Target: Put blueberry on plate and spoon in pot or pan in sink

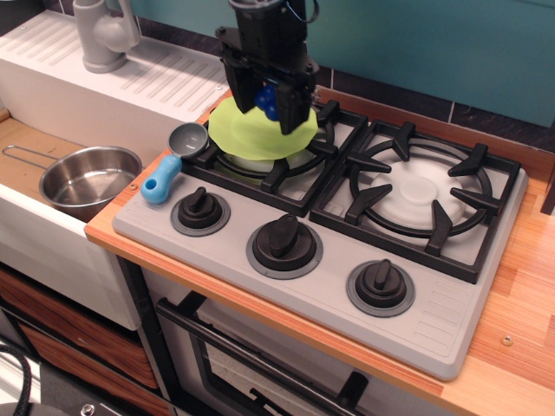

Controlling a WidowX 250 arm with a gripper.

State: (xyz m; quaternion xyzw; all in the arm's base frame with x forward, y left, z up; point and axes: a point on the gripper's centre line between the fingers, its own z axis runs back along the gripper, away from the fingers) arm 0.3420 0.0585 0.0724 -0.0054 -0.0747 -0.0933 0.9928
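My gripper point(269, 106) is shut on the blueberry point(268, 101), a dark-blue cluster held between its black fingers just above the lime-green plate point(251, 134). The plate lies on the left burner grate. The spoon point(172, 160), with a light-blue handle and grey bowl, lies on the stove's left edge, left of the plate. The shiny steel pot point(87, 179) with a wire handle sits in the sink point(26, 208) at the left.
The grey stove top point(329, 277) has three black knobs along the front and a second burner grate point(425, 195) at the right. A faucet point(102, 35) and ribbed drainboard point(130, 82) stand at the back left. A wooden counter point(520, 347) runs at the right.
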